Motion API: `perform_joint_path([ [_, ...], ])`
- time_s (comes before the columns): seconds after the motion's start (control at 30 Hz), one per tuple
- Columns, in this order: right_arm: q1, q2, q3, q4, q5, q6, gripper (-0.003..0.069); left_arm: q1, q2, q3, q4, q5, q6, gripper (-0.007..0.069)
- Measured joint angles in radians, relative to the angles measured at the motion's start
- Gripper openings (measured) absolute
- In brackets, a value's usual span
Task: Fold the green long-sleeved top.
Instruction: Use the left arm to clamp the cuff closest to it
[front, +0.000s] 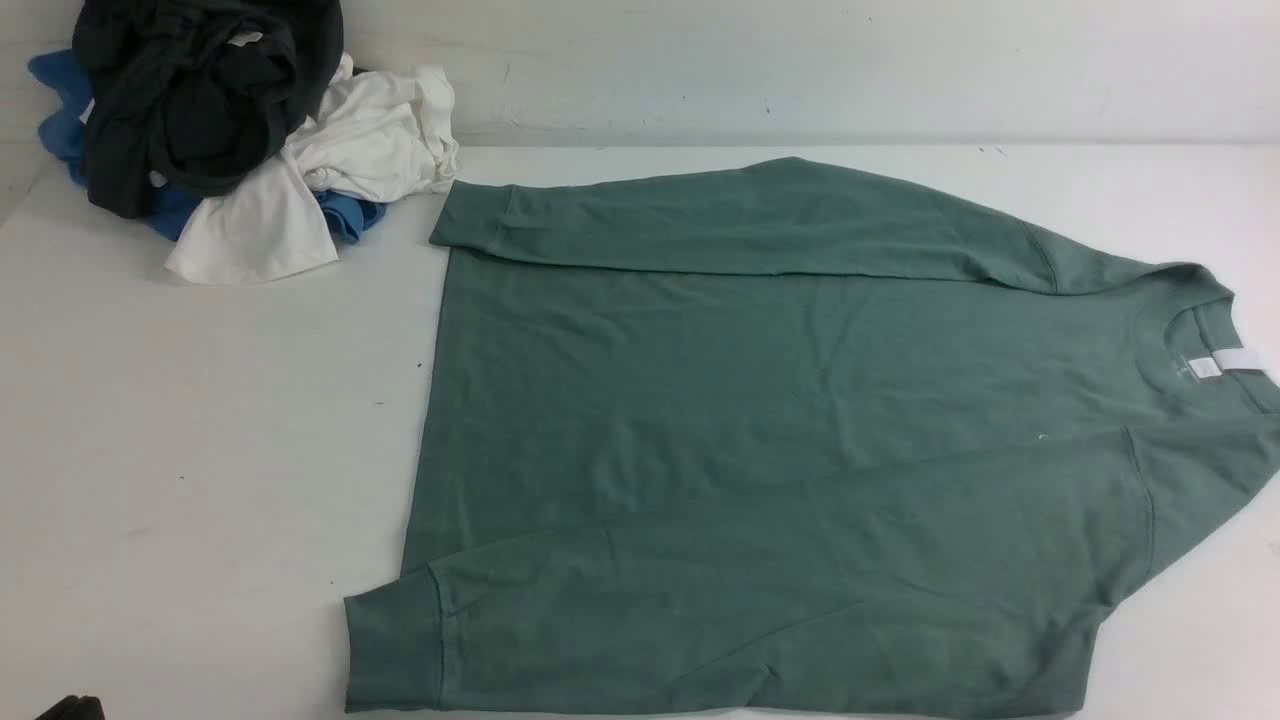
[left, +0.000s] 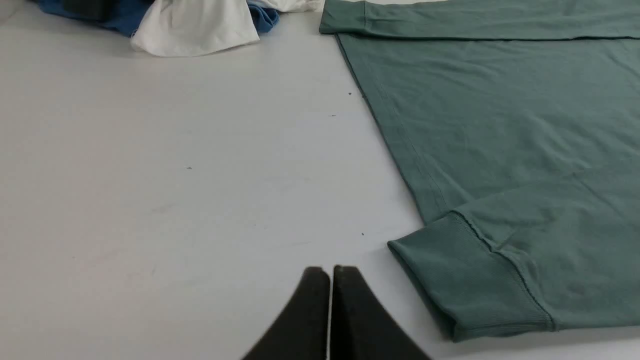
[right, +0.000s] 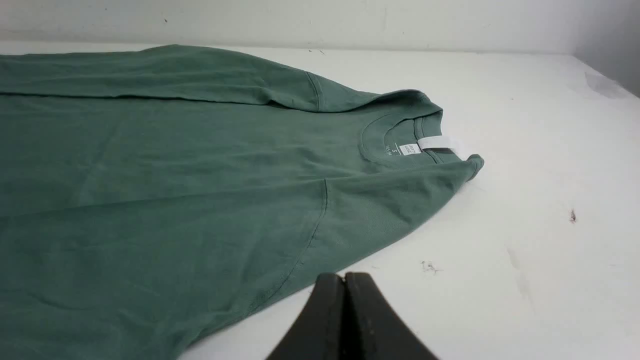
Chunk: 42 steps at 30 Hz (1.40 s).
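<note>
The green long-sleeved top (front: 780, 420) lies flat across the white table, neck with white label (front: 1225, 365) to the right, hem to the left. Both sleeves are folded in over the body: one along the far edge (front: 740, 215), one along the near edge with its cuff (front: 395, 640) at the front left. My left gripper (left: 330, 270) is shut and empty, over bare table just beside that near cuff (left: 465, 285). Over bare table next to the shoulder edge (right: 350, 220), my right gripper (right: 344, 275) hangs shut and empty. Only a dark tip (front: 70, 708) of the left gripper shows in the front view.
A heap of other clothes sits at the back left: a black garment (front: 200, 90), a white garment (front: 340, 170) and blue cloth (front: 60, 110). The wall (front: 800, 60) runs along the table's far edge. Bare white table (front: 200, 450) stretches left of the top.
</note>
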Motion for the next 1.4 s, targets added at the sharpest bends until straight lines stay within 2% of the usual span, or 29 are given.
perform_joint_path([
  [0.83,0.0,0.0,0.0,0.0,0.0,0.0,-0.0014,0.0,0.0,0.0,0.0,-0.009,0.0,-0.0007],
  [0.93,0.0,0.0,0.0,0.0,0.0,0.0,-0.0014,0.0,0.0,0.003,0.0,-0.045,0.0,-0.0007],
  [1.07,0.0,0.0,0.0,-0.018,-0.001,0.0,-0.0014,0.0,0.0,0.006,-0.001,-0.184,0.0,-0.0007],
  [1.13,0.0,0.0,0.005,-0.039,-0.047,0.0,-0.0014,0.0,0.0,0.006,-0.004,-0.321,0.0,-0.0007],
  [1.17,0.0,0.0,0.005,-0.04,-0.053,0.0,-0.0014,0.0,0.0,0.006,-0.005,-0.321,0.0,-0.0007],
  [1.2,0.0,0.0,0.006,-0.043,-0.11,0.0,-0.0014,0.0,0.0,0.006,-0.007,-0.384,0.0,-0.0007],
  [1.3,0.0,0.0,0.006,-0.051,-0.342,0.0,-0.0014,0.0,0.0,0.006,-0.01,-0.476,0.0,-0.0007],
  [1.33,0.0,0.0,0.006,-0.052,-0.359,0.0,-0.0014,0.0,0.0,0.006,-0.01,-0.481,0.0,-0.0007],
  [1.4,0.0,0.0,0.006,-0.055,-0.594,0.029,-0.0014,0.0,0.0,0.006,-0.011,-0.579,-0.009,-0.0007],
])
